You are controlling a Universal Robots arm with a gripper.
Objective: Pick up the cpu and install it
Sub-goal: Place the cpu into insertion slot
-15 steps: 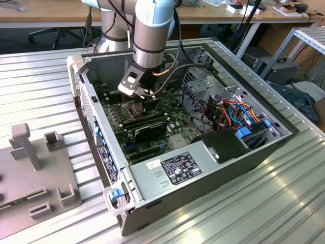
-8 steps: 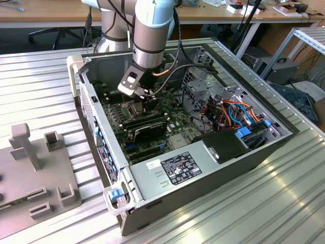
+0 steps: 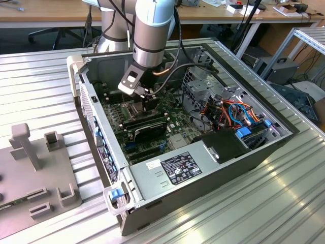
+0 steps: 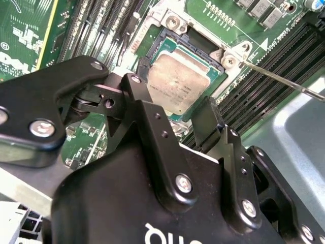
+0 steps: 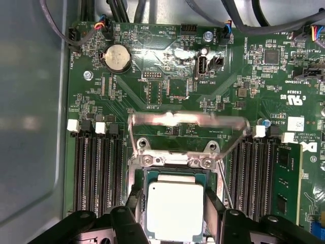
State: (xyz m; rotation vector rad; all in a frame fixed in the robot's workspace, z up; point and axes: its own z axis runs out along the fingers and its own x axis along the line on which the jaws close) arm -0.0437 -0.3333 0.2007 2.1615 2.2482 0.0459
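Observation:
The cpu (image 5: 175, 211), a flat square chip with a dull silver-grey top (image 4: 179, 81), lies level in the dark square socket (image 4: 203, 43) on the green motherboard (image 5: 167, 86). My gripper (image 5: 175, 216) straddles it, with one black finger (image 4: 138, 94) beside each of two opposite edges, part open. In the exterior view the arm reaches down into the open computer case, its gripper (image 3: 150, 104) low over the board. The socket's metal load plate (image 5: 188, 122) is flipped up and back.
A thin metal lever (image 4: 284, 81) sticks out beside the socket. Black memory slots (image 5: 99, 173) flank it on both sides, with one stick (image 5: 284, 173) fitted. The case (image 3: 244, 152) also holds a power supply (image 3: 177, 168) and coloured cables (image 3: 233, 112). A grey fixture (image 3: 35, 168) lies at the exterior view's left.

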